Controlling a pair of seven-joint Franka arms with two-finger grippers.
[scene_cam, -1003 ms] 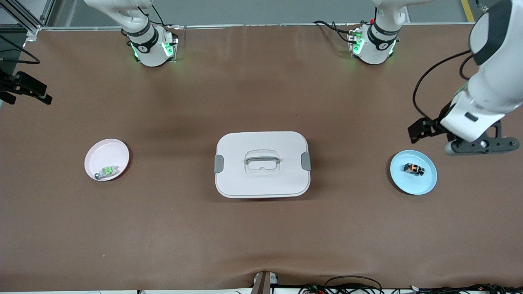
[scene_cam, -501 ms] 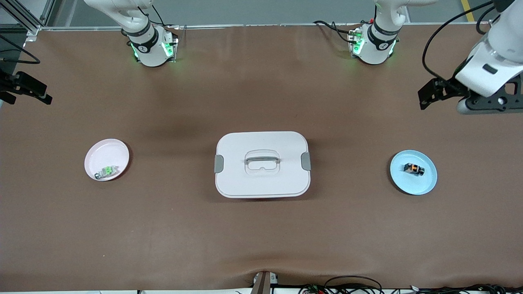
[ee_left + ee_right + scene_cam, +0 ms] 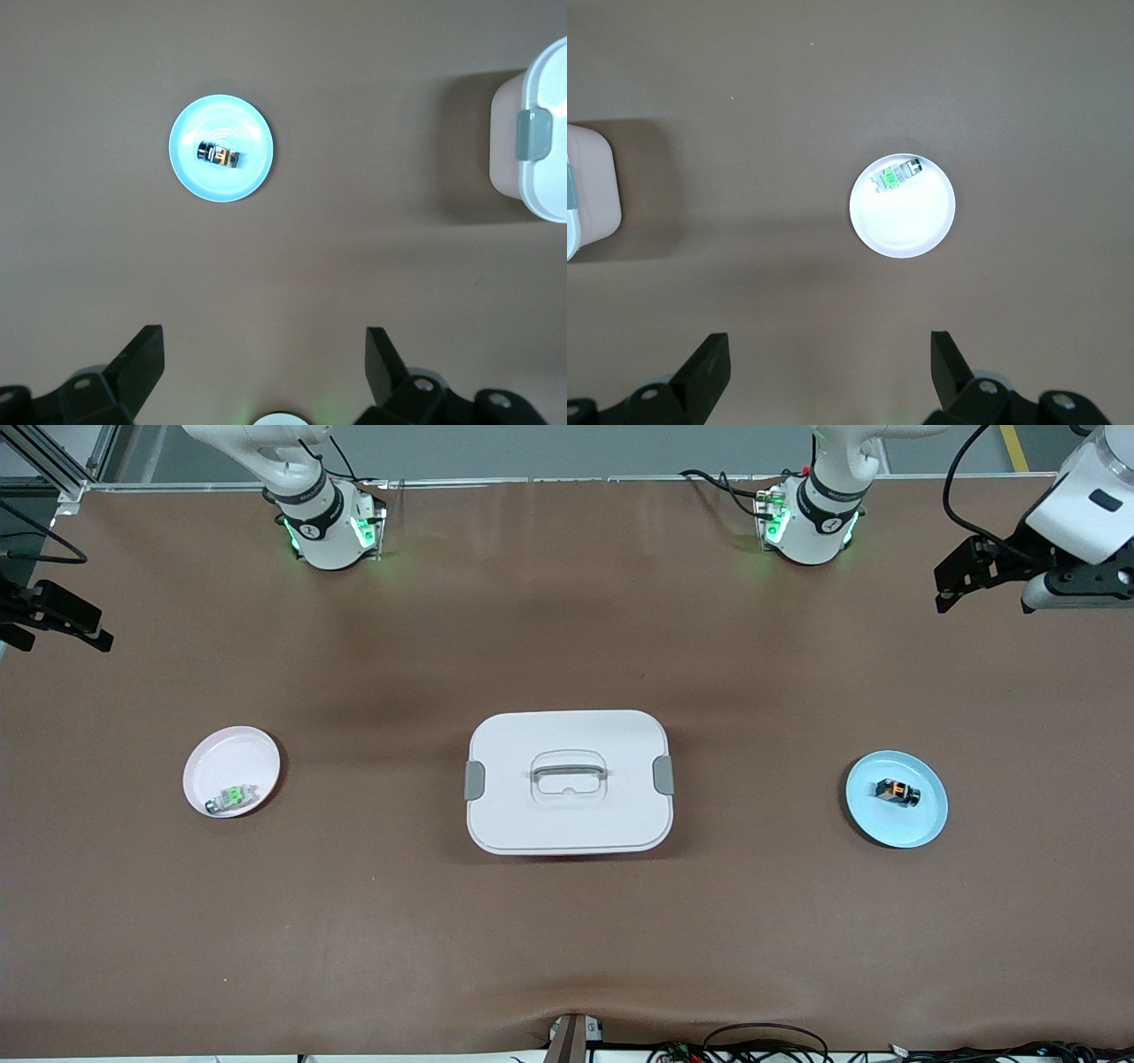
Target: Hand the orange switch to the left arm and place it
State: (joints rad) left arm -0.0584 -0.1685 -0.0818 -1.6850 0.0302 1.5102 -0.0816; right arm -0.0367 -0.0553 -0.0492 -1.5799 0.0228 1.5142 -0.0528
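The orange switch [image 3: 897,791] lies on a pale blue plate [image 3: 918,825] toward the left arm's end of the table; the left wrist view shows the switch [image 3: 220,155] on that plate [image 3: 221,184] too. The white box [image 3: 532,824] stands at the middle of the table, and its clipped end [image 3: 540,133] shows in the left wrist view. My left gripper [image 3: 263,341] hangs high over bare table at the left arm's end, open and empty, well apart from the blue plate. My right gripper [image 3: 829,341] waits high over the right arm's end, open and empty.
A pale pink plate [image 3: 226,755] with a grey component with a green centre [image 3: 232,797] sits toward the right arm's end, as the right wrist view shows [image 3: 899,175]. Both arm bases [image 3: 328,527] [image 3: 811,522] stand at the table's back edge. Cables lie at the front edge.
My left arm has risen and drawn back from beside the blue plate toward its base end of the table. The switch, plates, box and right arm have not moved.
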